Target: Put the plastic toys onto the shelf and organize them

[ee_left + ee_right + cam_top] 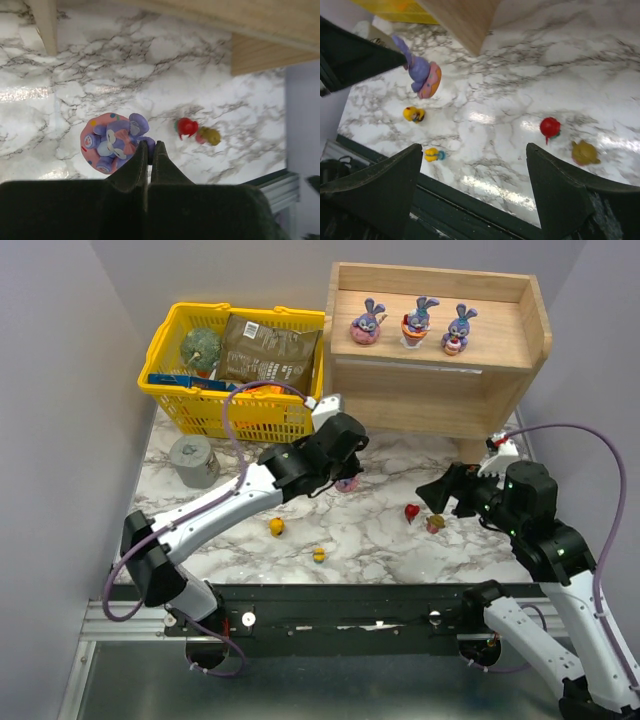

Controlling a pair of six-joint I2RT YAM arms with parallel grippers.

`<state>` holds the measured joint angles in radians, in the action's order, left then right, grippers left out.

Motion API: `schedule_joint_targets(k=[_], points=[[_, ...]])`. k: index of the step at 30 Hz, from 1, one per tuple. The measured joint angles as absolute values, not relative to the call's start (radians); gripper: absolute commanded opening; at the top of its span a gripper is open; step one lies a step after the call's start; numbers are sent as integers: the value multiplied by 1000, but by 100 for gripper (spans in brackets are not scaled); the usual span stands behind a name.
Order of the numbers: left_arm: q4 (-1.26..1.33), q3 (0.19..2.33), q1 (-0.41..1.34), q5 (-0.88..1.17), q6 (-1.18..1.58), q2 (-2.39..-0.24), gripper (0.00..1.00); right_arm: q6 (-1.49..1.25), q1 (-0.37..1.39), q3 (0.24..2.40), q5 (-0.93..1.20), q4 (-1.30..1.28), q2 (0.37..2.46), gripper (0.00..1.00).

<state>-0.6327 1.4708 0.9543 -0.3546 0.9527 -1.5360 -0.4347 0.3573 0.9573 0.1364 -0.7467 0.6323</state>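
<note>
Three purple-blue bunnies (415, 322) stand in a row on the top tier of the wooden shelf (435, 375). My left gripper (151, 145) is shut on the ear of a fourth bunny (112, 142) with a pink base. In the right wrist view this bunny (425, 75) hangs tilted from those fingers, in front of the shelf. My right gripper (472, 149) hovers open and holds nothing. On the marble lie a red toy (411, 511), a tan toy (435, 525) and two yellow toys (277, 527) (319, 555).
A yellow basket (170, 390) with packets and a green ball sits at the back left. A grey cup (194, 460) stands in front of it. Purple walls close both sides. The shelf's leg (465, 20) stands near the hanging bunny.
</note>
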Motion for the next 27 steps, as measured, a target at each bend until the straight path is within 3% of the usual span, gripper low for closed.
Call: schedule_joint_targets(k=[4, 11, 27], points=[[-653, 1502, 937, -374, 1027, -1448, 0, -417, 472, 937, 188, -618, 667, 95], [-644, 1493, 923, -373, 1110, -1343, 0, -370, 808, 1023, 82, -432, 876, 100], [-599, 1418, 918, -373, 1228, -1193, 0, -393, 832, 1126, -13, -223, 1139, 98]])
